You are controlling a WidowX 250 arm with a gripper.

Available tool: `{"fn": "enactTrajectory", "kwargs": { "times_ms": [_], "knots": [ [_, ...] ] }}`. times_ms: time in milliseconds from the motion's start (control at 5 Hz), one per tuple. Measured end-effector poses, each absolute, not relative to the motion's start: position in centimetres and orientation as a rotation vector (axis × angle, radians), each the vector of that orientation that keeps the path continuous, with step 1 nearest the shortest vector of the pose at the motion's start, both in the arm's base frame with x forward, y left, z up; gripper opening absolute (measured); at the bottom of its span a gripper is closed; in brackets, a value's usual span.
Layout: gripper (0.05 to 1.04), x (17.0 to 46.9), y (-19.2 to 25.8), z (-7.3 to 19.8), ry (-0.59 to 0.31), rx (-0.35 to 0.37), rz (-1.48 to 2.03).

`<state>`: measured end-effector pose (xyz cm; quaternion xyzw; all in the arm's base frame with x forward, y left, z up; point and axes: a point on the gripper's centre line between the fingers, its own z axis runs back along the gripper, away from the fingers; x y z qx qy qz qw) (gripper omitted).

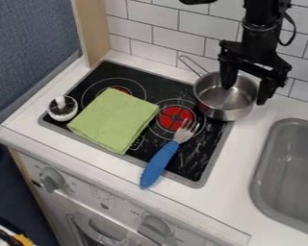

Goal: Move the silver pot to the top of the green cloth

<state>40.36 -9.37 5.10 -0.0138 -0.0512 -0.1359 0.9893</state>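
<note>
Pot (224, 114) and gripper (245, 95) are together at the back right of the stove (205, 178). The gripper hangs down from the top edge of the view, its fingers spread well apart: one is over the inside of the pot, the other beyond the right side of the rim. They are not closed together, and whether either touches the metal cannot be told.

The pot is silver, upright and open at the top. It sits over the stove's back right corner, and its thin handle (192, 66) points up and left, toward the tiled wall (178, 36).

Just left of and below the pot is a burner (176, 118) with a red centre. The metal tines of a fork (160, 162) lie over its lower right part; the blue grip slants down and left, across the stove's front edge.

Left of that burner lies the cloth (115, 121), green, folded and flat, partly covering another red-centred burner. The pot is apart from it, on the far side of the nearer burner. Beside the cloth, at the stove's left edge, stands a small round white and dark thing (62, 108).

The white tabletop (249, 137) surrounds the stove. A grey sink (291, 175) is set in it at right, and below the front edge are two knobs (52, 179).
</note>
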Motion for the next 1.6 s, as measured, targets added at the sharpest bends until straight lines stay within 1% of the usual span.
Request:
{"fn": "enactTrajectory", "kwargs": {
  "times_ms": [200, 400, 600, 800, 1000, 1200, 1600],
  "knots": [
    [1.0, 40.9, -9.4, 3.2, -0.064, -0.024, -0.243],
    [0.95, 40.8, -10.3, 2.0, -0.045, -0.045, -0.238],
    [0.781, 40.7, -10.9, 1.4, -0.033, -0.032, -0.258],
    [0.478, 40.7, -10.8, 1.4, -0.033, -0.018, -0.257],
    [0.224, 40.6, -10.8, 1.4, -0.028, -0.013, -0.25],
    [0.109, 40.4, -11.0, 1.4, -0.022, -0.006, -0.256],
    [0.094, 40.2, -11.0, 1.6, -0.028, -0.014, -0.239]
  ]
}}
